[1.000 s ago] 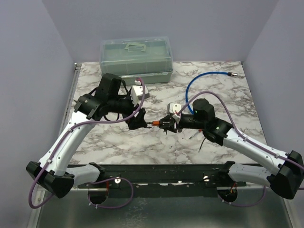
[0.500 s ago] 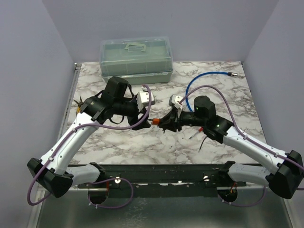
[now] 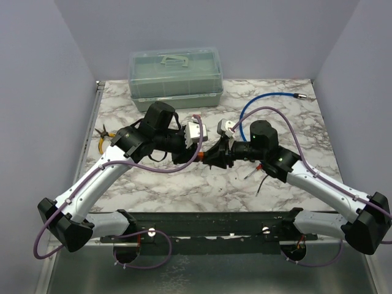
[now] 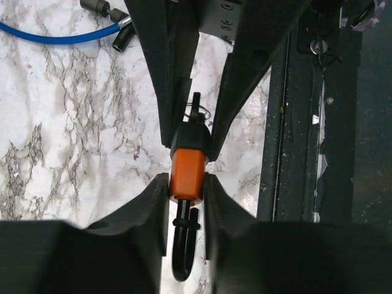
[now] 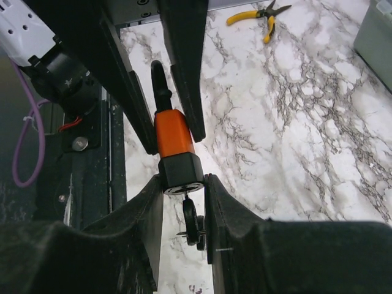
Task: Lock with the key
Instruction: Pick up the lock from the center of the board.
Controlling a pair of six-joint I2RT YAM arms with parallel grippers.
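Left fingers [image 4: 151, 207] closed onto padlock [image 4: 186, 174] — seemingly.

White links [image 3: 92, 182], black joints [image 3: 160, 116], left claw [image 4: 185, 185] and right claw [image 5: 182, 184] black (purple cables [image 3: 38, 245]).

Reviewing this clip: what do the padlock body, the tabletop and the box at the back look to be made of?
Padlock: the body looks like matte orange plastic, or a plastic jacket, with a black end; even colour, no glint.
Table: marble pattern, likely a printed laminate; flat grey veins, faint sheen.
Box: translucent greenish plastic; the inside shows dimly.
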